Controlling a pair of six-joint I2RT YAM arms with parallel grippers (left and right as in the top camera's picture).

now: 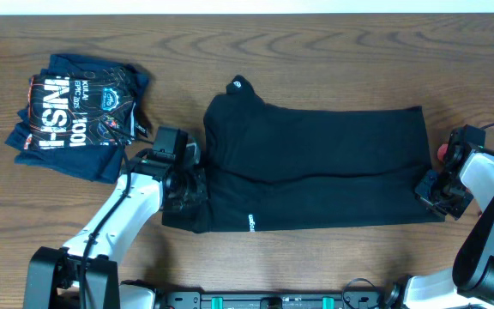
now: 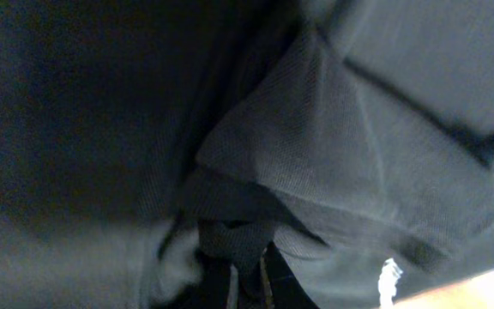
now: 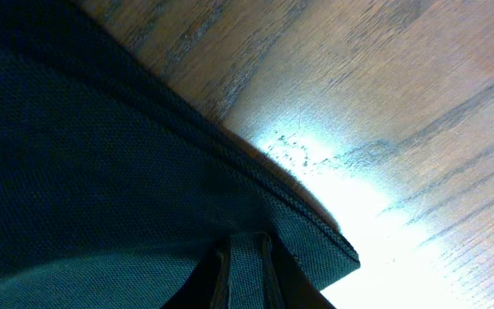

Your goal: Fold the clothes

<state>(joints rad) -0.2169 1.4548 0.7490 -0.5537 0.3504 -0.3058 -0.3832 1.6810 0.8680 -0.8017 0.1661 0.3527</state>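
Observation:
A large black T-shirt (image 1: pixel 316 172) lies spread across the middle of the table, its lower part doubled over in a long fold. It has a small white mark (image 1: pixel 250 225) near the front hem. My left gripper (image 1: pixel 189 190) is at the shirt's lower left edge, shut on a pinch of black fabric (image 2: pixel 256 172) bunched up before the jaws (image 2: pixel 245 279). My right gripper (image 1: pixel 429 190) is at the shirt's lower right corner. In the right wrist view it (image 3: pixel 245 275) is partly open at the hemmed edge of the shirt (image 3: pixel 101 172).
A folded navy printed shirt (image 1: pixel 80 116) lies at the back left, apart from the black one. A bit of coral-red fabric (image 1: pixel 443 153) shows beside the right arm at the table's right edge. Bare wooden table (image 1: pixel 316 60) runs along the back.

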